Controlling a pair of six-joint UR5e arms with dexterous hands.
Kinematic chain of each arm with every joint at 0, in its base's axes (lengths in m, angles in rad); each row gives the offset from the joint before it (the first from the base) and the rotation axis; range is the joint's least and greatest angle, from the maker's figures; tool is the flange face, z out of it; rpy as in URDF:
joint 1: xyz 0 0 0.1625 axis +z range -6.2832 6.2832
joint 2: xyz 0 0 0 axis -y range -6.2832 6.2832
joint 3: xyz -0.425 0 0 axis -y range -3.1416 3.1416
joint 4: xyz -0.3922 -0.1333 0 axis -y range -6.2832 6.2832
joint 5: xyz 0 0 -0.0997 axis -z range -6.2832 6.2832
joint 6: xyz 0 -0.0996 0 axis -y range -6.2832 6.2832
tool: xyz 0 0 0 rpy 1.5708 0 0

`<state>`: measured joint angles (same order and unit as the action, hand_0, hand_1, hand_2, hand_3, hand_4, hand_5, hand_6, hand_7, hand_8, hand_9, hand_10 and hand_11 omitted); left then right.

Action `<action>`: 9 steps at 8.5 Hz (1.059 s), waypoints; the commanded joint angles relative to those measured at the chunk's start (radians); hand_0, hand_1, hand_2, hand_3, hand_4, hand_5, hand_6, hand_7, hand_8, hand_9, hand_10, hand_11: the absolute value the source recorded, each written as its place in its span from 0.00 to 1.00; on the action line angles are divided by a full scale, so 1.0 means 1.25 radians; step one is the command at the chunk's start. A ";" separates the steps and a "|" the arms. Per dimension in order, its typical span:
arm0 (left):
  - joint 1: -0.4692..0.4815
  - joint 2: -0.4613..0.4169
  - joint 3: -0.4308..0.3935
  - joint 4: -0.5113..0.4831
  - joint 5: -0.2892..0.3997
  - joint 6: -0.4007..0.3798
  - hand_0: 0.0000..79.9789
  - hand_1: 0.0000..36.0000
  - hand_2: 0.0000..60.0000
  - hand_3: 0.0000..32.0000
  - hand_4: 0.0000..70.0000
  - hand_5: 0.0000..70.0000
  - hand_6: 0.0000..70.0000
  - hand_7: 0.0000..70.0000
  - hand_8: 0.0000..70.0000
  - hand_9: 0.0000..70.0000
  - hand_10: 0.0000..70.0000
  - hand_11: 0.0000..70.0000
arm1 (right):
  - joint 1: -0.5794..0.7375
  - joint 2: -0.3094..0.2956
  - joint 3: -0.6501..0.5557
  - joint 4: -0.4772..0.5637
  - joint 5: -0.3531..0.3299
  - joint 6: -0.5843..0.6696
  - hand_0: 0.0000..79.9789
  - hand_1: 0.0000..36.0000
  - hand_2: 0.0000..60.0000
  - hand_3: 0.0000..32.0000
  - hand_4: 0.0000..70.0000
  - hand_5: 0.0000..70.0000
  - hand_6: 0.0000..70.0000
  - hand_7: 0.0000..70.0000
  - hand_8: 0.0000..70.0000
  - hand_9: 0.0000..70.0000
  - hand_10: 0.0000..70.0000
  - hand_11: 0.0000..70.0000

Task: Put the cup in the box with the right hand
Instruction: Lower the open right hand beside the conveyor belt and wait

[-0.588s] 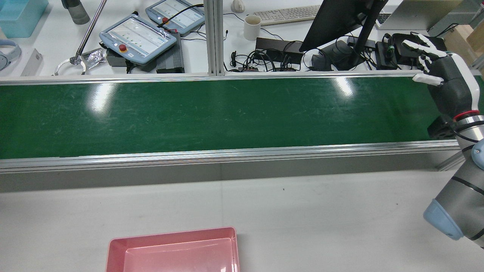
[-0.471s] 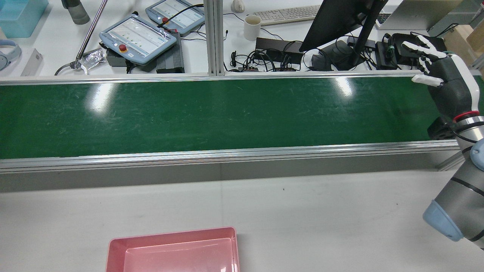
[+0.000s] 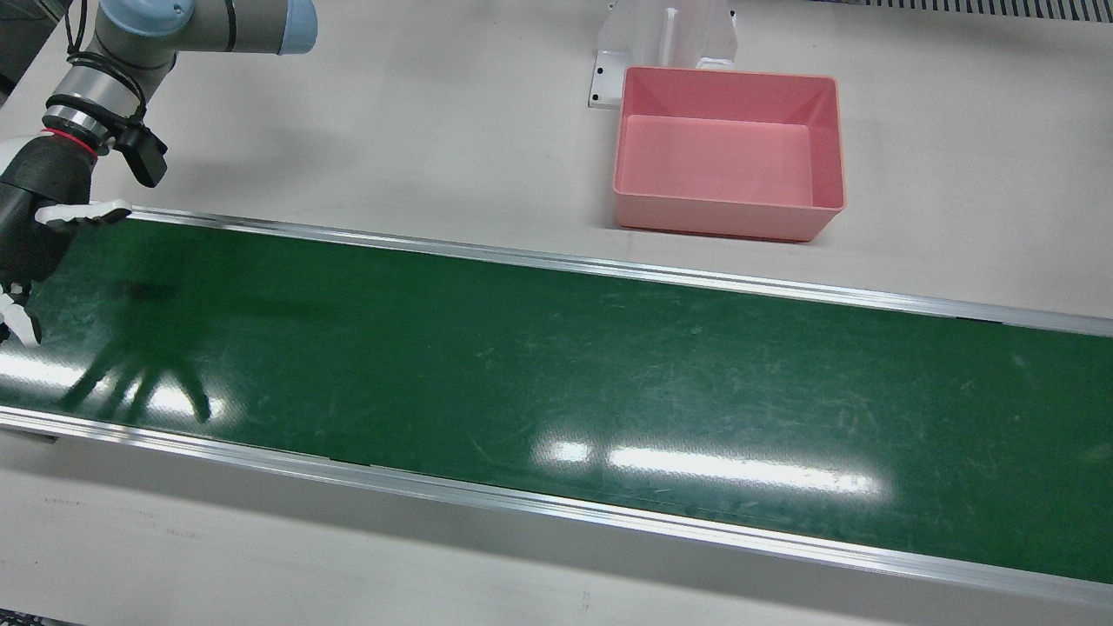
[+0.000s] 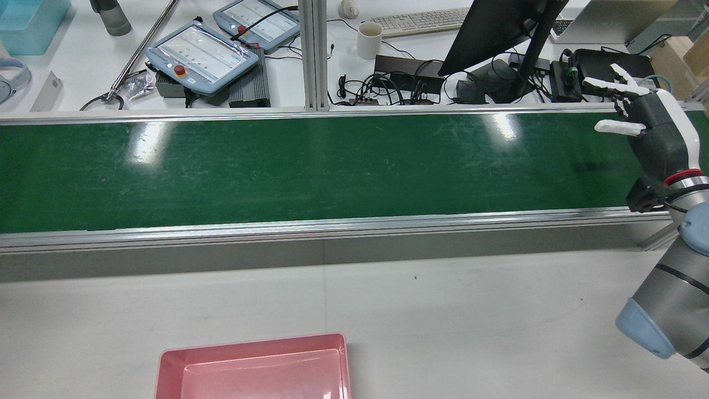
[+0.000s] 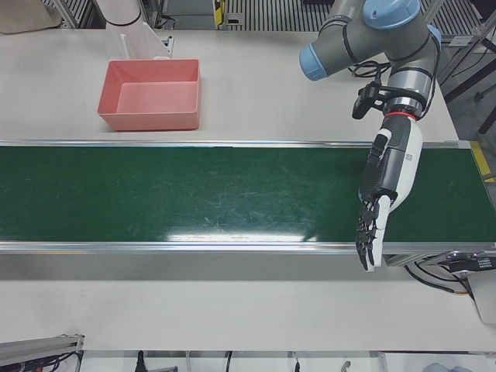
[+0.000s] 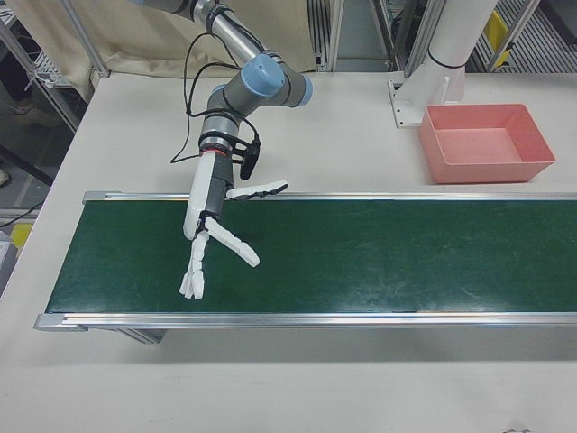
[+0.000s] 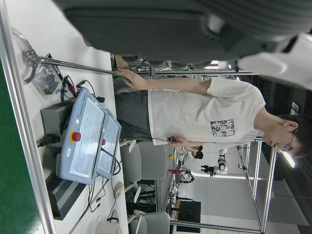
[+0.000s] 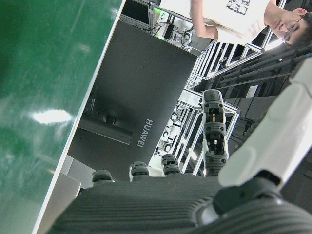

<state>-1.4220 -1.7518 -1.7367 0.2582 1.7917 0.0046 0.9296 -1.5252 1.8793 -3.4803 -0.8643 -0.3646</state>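
We see the right hand, white rigid fingers splayed and holding nothing, over the glossy, scratched green belt. The left hand likewise hangs open-fingered, empty. One smooth pink rectangular plastic box sits on the matte white table; a white cup stands on the desk beyond the belt.

The long green conveyor belt lies bare along its whole visible length, bounded only by low aluminium side rails. The white surface between belt and open pink plastic box is unobstructed. A white bracket stands directly behind the box.
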 commanded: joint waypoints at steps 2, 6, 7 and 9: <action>0.000 0.000 0.000 0.000 0.000 0.000 0.00 0.00 0.00 0.00 0.00 0.00 0.00 0.00 0.00 0.00 0.00 0.00 | -0.012 0.005 -0.048 0.040 -0.008 0.005 0.49 0.00 0.00 0.57 0.35 0.00 0.00 0.16 0.03 0.02 0.01 0.02; 0.000 0.000 0.000 0.000 0.000 0.000 0.00 0.00 0.00 0.00 0.00 0.00 0.00 0.00 0.00 0.00 0.00 0.00 | -0.026 0.020 -0.046 0.040 -0.008 0.006 0.49 0.00 0.00 0.57 0.37 0.00 0.00 0.18 0.03 0.02 0.01 0.01; 0.000 0.000 0.000 0.000 0.000 0.000 0.00 0.00 0.00 0.00 0.00 0.00 0.00 0.00 0.00 0.00 0.00 0.00 | -0.028 0.021 -0.044 0.040 -0.008 0.006 0.50 0.00 0.00 0.55 0.40 0.00 0.00 0.18 0.03 0.02 0.01 0.01; 0.000 0.000 0.000 0.000 0.000 0.000 0.00 0.00 0.00 0.00 0.00 0.00 0.00 0.00 0.00 0.00 0.00 0.00 | -0.044 0.018 -0.046 0.040 -0.008 0.005 0.49 0.00 0.00 0.54 0.37 0.00 0.00 0.18 0.03 0.02 0.02 0.03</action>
<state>-1.4220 -1.7518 -1.7365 0.2577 1.7917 0.0046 0.8956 -1.5007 1.8229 -3.4300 -0.8744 -0.3581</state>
